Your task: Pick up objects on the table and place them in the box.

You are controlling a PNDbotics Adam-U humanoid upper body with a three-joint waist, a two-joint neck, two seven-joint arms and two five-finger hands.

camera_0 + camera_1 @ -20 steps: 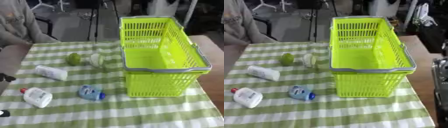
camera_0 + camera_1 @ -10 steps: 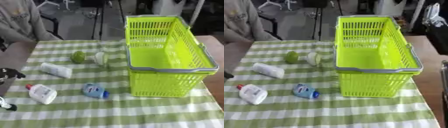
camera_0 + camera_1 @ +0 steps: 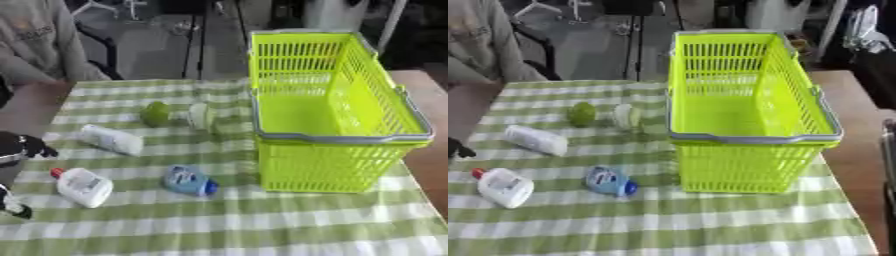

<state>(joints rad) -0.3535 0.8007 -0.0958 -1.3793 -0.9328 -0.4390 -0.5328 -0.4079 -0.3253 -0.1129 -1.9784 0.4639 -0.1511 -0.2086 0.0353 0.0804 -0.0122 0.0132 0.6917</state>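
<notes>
So the basket (image 3: 337, 107) is a bright lime-green plastic one with slotted walls and a grey rim, sitting on the right half of the frame on the green and white checked tablecloth (image 3: 227, 225). Nothing is inside it that I can see.

Everything I'm supposed to grab is off to its left, five things in total:
- one green round fruit (image 3: 156, 113), upper middle-left, could be a lime or a small apple
- one pale whitish-green thing (image 3: 200, 116) just beside the fruit on its right, shape too blurry for me to name
- one white tube (image 3: 111, 139) lying on its side, left of centre, just below the fruit
- one white bottle with a red cap (image 3: 81, 185) lying flat at lower left
- one blue bottle with a white label (image 3: 188, 180) lying down near the basket's front left corner, not touching it

All five are apart from each other except the fruit and the pale thing, which sit close together.

My left hand (image 3: 19, 146) only pokes in at the far left edge, about mid-height, black, with another bit of my arm lower down at the same edge. The fingers are spread, not curled. It isn't touching any of the items. My right hand just barely shows at the far right edge of the right eye view.
</notes>
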